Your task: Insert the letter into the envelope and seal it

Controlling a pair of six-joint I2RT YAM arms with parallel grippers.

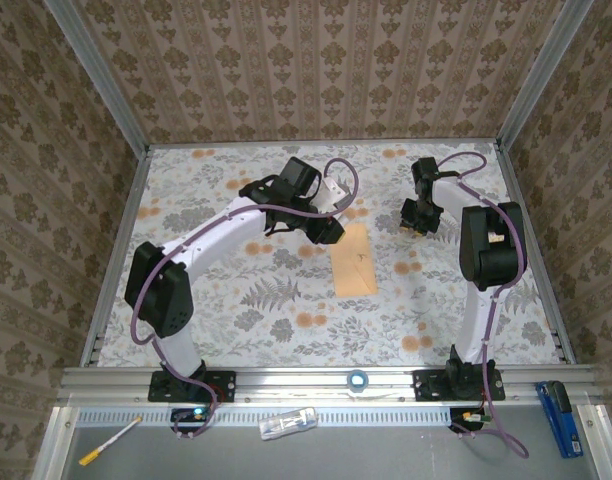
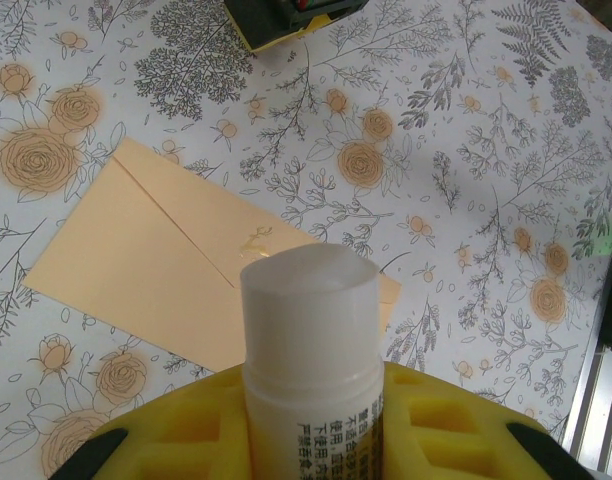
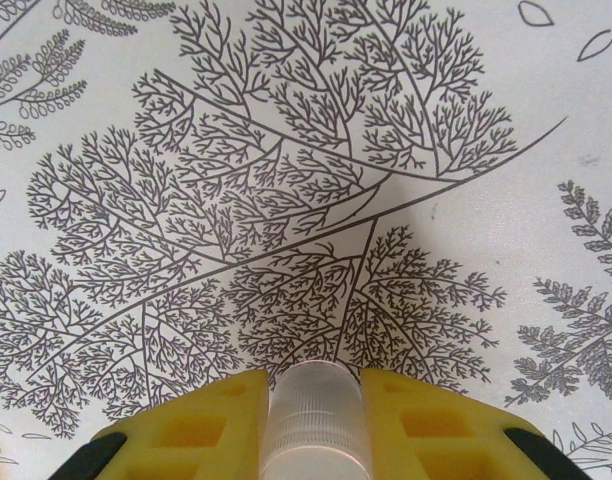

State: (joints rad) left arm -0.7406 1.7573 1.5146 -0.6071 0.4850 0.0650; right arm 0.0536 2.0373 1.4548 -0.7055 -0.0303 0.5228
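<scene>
Left wrist view: left pincer [image 2: 311,405] clenched around a white glue stick [image 2: 308,320]; beyond, at ten o'clock, the tan envelope [image 2: 156,260] lies flat on the floral tabletop [image 2: 466,150], flap down, contents hidden. Right wrist view: right pincer [image 3: 314,395] clamps a ribbed translucent cap [image 3: 316,430].

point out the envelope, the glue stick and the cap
envelope [image 1: 353,262], top view, middle of its tan face
glue stick [image 2: 310,360], left wrist view, white body below the tip
cap [image 3: 318,425], right wrist view, its ribbed clear side
</scene>
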